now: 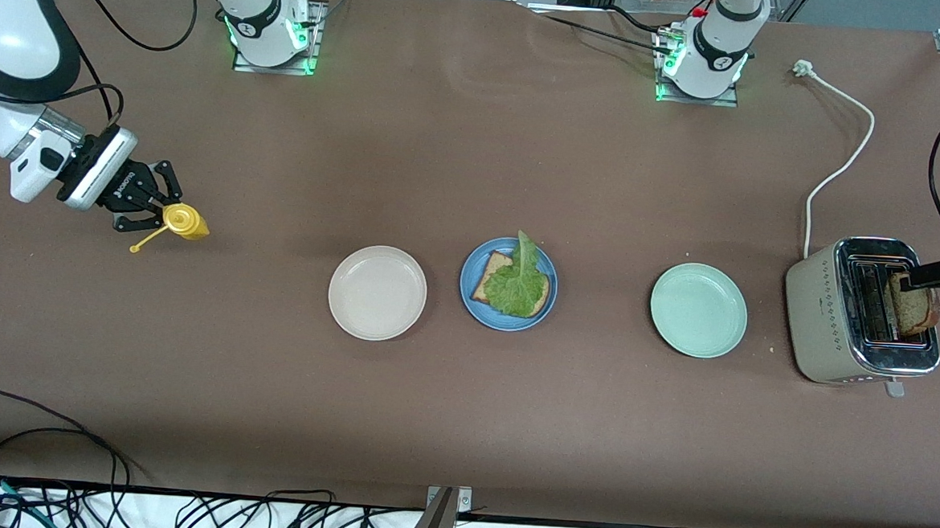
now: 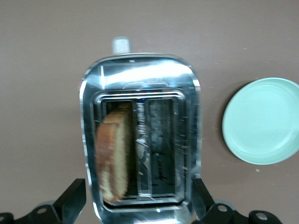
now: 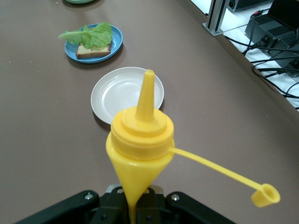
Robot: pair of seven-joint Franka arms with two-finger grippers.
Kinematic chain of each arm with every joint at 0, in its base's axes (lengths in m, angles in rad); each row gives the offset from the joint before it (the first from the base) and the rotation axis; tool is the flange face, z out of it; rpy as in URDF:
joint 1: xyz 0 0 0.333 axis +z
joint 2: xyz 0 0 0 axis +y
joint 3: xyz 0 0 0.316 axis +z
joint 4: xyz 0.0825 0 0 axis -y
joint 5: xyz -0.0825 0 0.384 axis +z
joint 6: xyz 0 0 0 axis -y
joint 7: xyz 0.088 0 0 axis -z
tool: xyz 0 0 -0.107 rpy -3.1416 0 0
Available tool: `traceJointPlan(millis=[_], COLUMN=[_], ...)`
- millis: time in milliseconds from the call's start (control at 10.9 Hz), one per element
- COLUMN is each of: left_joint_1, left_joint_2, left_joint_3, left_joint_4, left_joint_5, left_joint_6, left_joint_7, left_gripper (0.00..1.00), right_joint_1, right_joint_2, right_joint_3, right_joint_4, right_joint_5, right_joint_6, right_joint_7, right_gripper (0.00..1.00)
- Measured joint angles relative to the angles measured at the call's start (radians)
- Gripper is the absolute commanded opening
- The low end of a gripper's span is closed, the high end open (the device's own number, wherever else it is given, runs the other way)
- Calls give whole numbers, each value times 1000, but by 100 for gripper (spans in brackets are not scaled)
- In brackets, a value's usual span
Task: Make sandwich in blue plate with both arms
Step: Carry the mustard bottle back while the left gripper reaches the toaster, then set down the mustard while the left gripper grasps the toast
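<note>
Over the toaster (image 1: 862,313) at the worktop's left-arm end, the left claw (image 2: 135,205) hangs spread wide above a bread slice (image 2: 114,156). The right claw (image 1: 151,203) grips a yellow sauce bottle (image 1: 185,222) over the right-arm end.

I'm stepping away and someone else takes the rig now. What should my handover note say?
Left gripper: open, over the toaster, above the second bread slice still standing in its slot.
Right gripper: shut on the yellow sauce bottle, cap off, at the right arm's end of the table.
Done: one bread slice with lettuce lies on the blue plate.
Left: sauce if wanted, then top slice onto the lettuce.
</note>
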Motion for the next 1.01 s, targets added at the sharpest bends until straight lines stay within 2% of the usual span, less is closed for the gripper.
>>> traceJointPlan(millis=[92,184,276,368,552,828,1011], left_joint_1=[19,28,31,33,34,35,35], left_joint_2=[25,46,62,76,92,100,100], left_joint_3=[1,1,1,1,1,-1,-2], left_joint_4=[1,2,1,1,1,1,7], left_joint_5=[0,0,0,0,0,19,56], left_joint_6=[21,28,28,28,28,28,28], left_joint_7=[21,30,31,31,31,33,54], left_gripper=[97,79,50,30,8,0,0], right_joint_1=[0,-1,-2,-4,-17,-81,-132], right_joint_2=[5,16,31,47,77,134,201], right_joint_3=[-21,-34,-37,-37,-37,-38,-35], right_joint_4=[-30,-49,-57,-58,-58,-59,-60], right_joint_5=[50,98,128,146,174,242,315], right_joint_6=[0,-1,-1,-1,-12,-89,-163], right_joint_7=[-78,-136,-171,-199,-251,-359,-456], right_gripper=[0,0,0,0,0,0,0])
